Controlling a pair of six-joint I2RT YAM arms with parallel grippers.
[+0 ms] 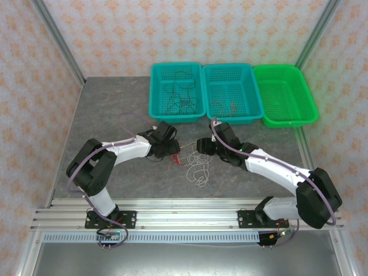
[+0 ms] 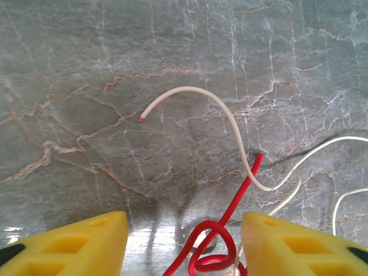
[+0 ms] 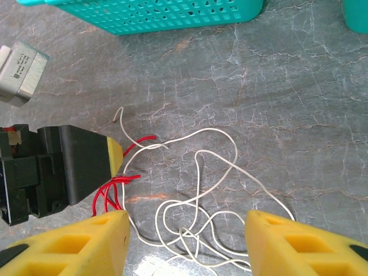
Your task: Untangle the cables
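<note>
While one red cable [image 1: 175, 159] and one white cable [image 1: 198, 171] are lying mixed together on the worktop [image 1: 115, 126] in the middle of the top view, three baskets are sitting along the upper edge: two blue-green baskets [image 1: 175, 65] and one green basket [image 1: 276, 67]. Thin dark wire [image 1: 178, 95] is lying in the left one.

In the left wrist view, the left jaws are standing wide apart, holding nothing, with one red loop between them at the bottom. Pulling it while the white is crossing over may be tightening the knot.

In the right wrist view, the right jaws are gaping too, holding nothing, over many white loops. They are pinching no strands.
</note>
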